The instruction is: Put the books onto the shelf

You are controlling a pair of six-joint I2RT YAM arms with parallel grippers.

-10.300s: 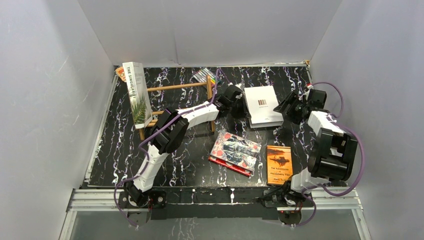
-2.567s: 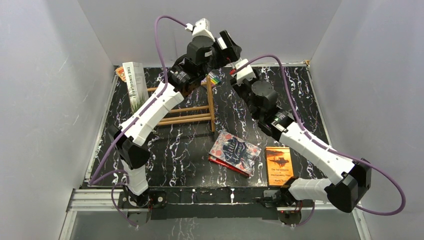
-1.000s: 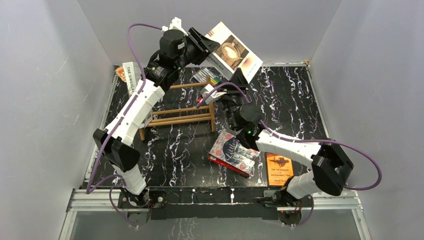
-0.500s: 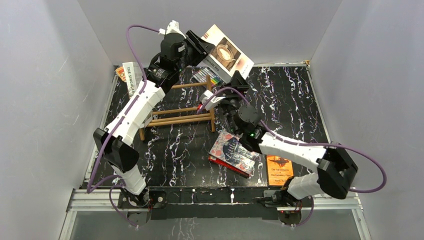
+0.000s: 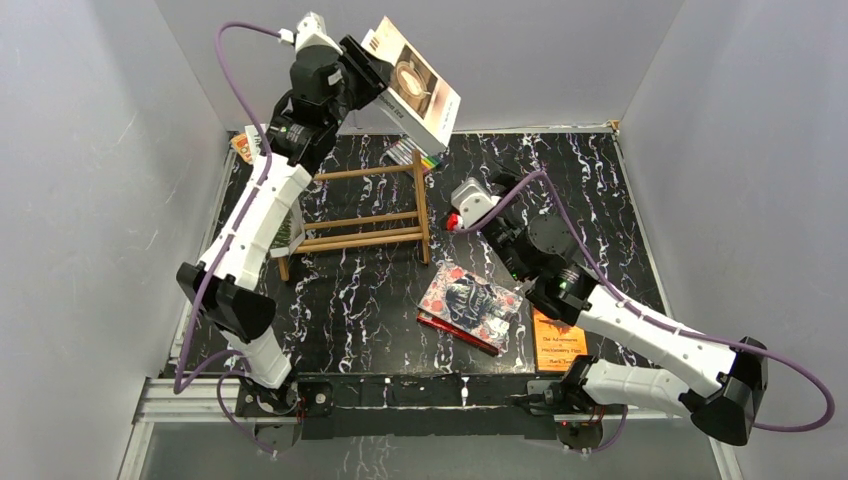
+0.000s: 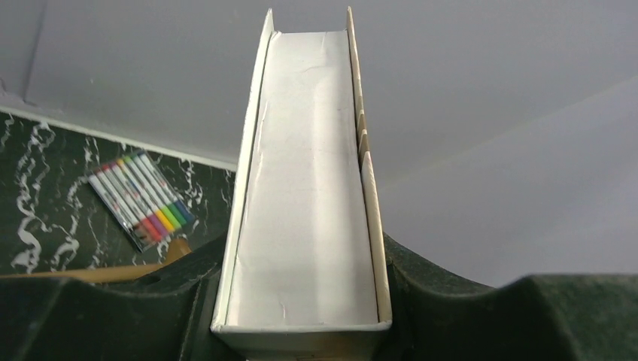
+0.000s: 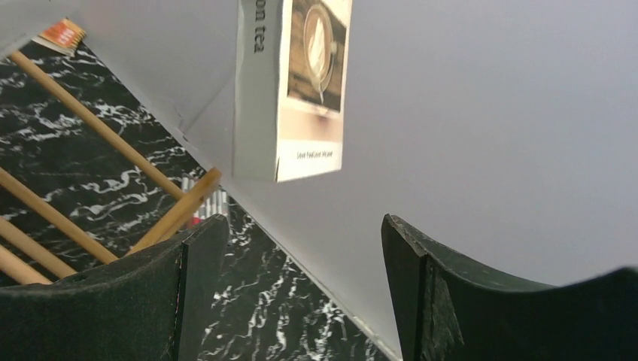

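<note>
Nearby — markers [image 5: 423,156] beside the shelf [image 5: 360,238]

This looks like a robot laboratory test cell, not a home or a shop. Plain grey walls [image 5: 80,200] close the table [image 5: 600,200] on three sides, and two white and black robot arms [image 5: 255,215] with purple cables [image 5: 245,25] are bolted to a metal rail [image 5: 170,398] at its near edge. On the black marbled top are a few props: books [image 5: 470,305], a wooden rack [image 5: 365,238] and a pack of markers [image 5: 410,153].
</note>
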